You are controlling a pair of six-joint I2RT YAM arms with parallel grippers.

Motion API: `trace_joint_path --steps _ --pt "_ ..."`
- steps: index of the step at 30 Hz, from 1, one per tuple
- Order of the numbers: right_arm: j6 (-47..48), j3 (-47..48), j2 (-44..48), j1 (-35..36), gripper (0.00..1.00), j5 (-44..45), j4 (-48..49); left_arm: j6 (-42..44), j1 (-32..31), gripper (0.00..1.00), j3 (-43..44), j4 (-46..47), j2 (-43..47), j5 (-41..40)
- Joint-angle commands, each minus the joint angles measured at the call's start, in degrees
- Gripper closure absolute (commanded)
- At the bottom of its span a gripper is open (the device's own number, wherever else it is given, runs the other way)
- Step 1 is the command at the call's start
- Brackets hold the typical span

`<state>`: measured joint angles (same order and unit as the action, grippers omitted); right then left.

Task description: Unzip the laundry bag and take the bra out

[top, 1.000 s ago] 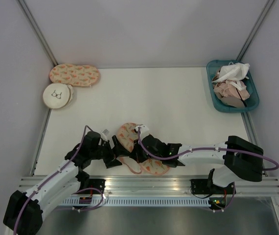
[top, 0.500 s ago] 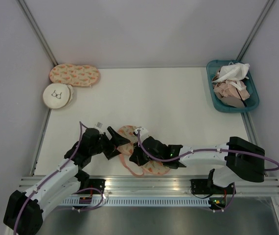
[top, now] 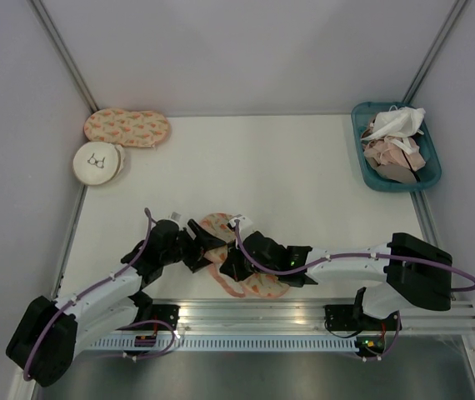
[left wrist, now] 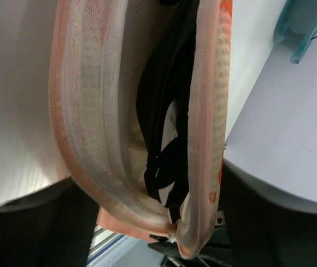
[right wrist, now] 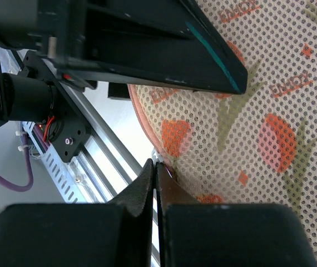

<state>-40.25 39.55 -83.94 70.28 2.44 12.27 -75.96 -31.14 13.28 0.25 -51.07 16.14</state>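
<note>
The laundry bag lies on the worktop at its near edge, a little left of the middle, just before the metal rail. It sits between the two grippers. The zipper is open along at least a part of the bag. In the left wrist view the two pink-edged halves stand apart, and the bra is inside, as black fabric with thin straps lying in the gap. It is not out of the bag.

The left gripper meets the bag from the left. Its fingers are spread wide, and one end of the bag lies between them. They look dark and blurred at both sides of the fabric, and I cannot tell whether they press on it.

The right gripper meets the bag from the right and is clenched: its two fingertips come together on the pink edging, at the border of the printed mesh. A small pale piece sits just at the tips. It is perhaps the zipper pull, but it is too small to be sure.

Well apart from the bag, in the far left corner of the worktop, lies a like-printed case. Just beside it, on the near side, is a round white pouch with a bra drawing. In the far right corner stands a teal basket that holds white, pink and beige garments.
</note>
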Motion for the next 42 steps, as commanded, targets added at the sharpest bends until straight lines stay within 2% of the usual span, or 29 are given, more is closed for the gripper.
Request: trace_joint_path --steps 1,3,4,5,9,17,28,32,37,42 --pt "0.0 1.7 0.4 0.0 0.99 0.3 2.7 -2.9 -0.2 0.28 -1.1 10.0 -3.1 -0.8" --pt "0.0 1.6 0.9 0.0 1.00 0.4 1.8 -3.0 -0.2 0.42 -1.2 12.6 -4.0 -1.1" --pt "0.1 1.6 1.1 0.1 1.00 0.6 1.3 -3.0 -0.2 0.56 -1.2 12.9 -4.2 -1.5" --pt "0.1 1.6 1.3 0.0 1.00 0.9 0.7 -2.9 -0.2 0.64 -1.1 13.0 -4.5 -1.8" --pt "-0.6 1.8 1.9 0.0 0.99 3.5 -3.8 -2.3 -0.2 0.72 -1.0 11.5 -4.0 -5.9" --pt "-3.0 3.4 1.3 0.0 0.99 4.3 -13.8 0.6 1.5 0.77 0.6 8.9 -4.4 -9.6" --pt "-5.6 -0.7 5.7 0.3 0.99 4.5 -18.8 9.0 7.5 0.78 6.0 9.8 -10.9 -5.0" --pt "-5.5 -2.7 5.6 0.3 1.00 2.2 -19.1 14.6 11.0 0.79 10.4 9.7 -17.4 -0.2" --pt "-5.6 -4.1 3.3 0.6 1.00 1.6 -18.9 23.8 14.1 0.89 19.5 10.3 -28.6 12.1" --pt "-5.9 -2.0 1.9 0.6 1.00 10.5 -25.8 33.0 14.3 0.90 27.7 7.9 -39.4 21.6"
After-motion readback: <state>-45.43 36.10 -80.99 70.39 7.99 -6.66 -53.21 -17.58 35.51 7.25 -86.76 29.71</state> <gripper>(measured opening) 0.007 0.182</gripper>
